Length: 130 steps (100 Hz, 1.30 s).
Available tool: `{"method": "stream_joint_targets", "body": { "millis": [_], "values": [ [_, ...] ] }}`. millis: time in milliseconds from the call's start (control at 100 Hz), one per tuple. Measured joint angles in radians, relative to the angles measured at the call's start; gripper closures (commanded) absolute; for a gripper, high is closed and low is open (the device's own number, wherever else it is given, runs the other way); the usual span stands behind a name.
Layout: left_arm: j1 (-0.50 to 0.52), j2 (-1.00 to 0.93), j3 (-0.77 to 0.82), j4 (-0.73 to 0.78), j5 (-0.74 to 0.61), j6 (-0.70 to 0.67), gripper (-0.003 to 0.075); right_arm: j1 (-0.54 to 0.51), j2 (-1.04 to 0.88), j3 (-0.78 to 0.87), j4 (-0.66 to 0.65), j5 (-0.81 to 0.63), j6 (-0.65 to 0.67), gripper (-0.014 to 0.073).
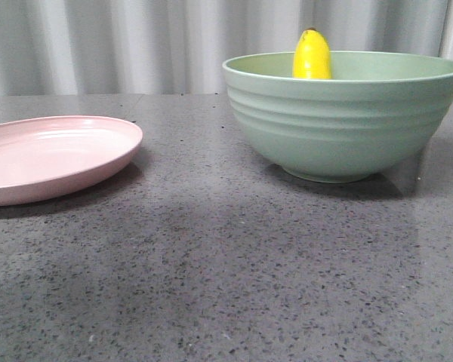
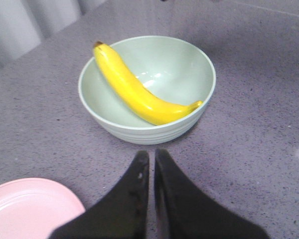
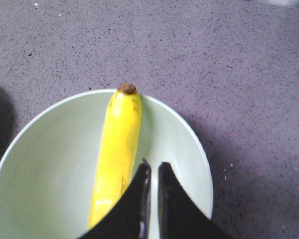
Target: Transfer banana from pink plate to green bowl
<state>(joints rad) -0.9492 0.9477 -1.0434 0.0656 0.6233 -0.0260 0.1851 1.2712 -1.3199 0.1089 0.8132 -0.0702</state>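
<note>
The yellow banana (image 1: 312, 56) lies inside the mint-green ridged bowl (image 1: 346, 121), one dark-tipped end sticking up over the far rim. In the left wrist view the banana (image 2: 134, 89) rests across the bowl (image 2: 179, 64), leaning on its wall. The pink plate (image 1: 53, 154) sits empty at the left; its edge shows in the left wrist view (image 2: 30, 209). My left gripper (image 2: 152, 155) is shut and empty, above the table between plate and bowl. My right gripper (image 3: 153, 167) is shut and empty, hovering over the bowl (image 3: 50, 164) beside the banana (image 3: 118, 144). Neither gripper shows in the front view.
The grey speckled tabletop (image 1: 226, 286) stretches in front of plate and bowl. A pale corrugated wall (image 1: 121, 45) stands behind the table. Nothing else lies on the surface.
</note>
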Motion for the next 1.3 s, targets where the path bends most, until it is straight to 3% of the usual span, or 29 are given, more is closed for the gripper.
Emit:
{"method": "stream_joint_targets", "body": {
  "millis": [480,800,1050,1300],
  "values": [
    [0.0,-0.453,0.423,0.038,-0.284,-0.017,0.0739,0.0,-0.533,0.483,-0.003,-0.258,0.0,0.0666],
    [0.0,-0.74,0.706,0.038,-0.37,-0.017,0.0739,0.0,-0.922,0.808,-0.005,-0.407,0.0,0.0666],
    [0.0,-0.822,0.771,0.038,-0.378,-0.019,0.0739,0.0,-1.137,0.928,-0.005,-0.409,0.0,0.0666],
    [0.0,-0.825,0.777,0.038,-0.385,-0.019,0.0739,0.0,-1.172,0.941,-0.005,-0.383,0.0,0.0666]
  ]
}}
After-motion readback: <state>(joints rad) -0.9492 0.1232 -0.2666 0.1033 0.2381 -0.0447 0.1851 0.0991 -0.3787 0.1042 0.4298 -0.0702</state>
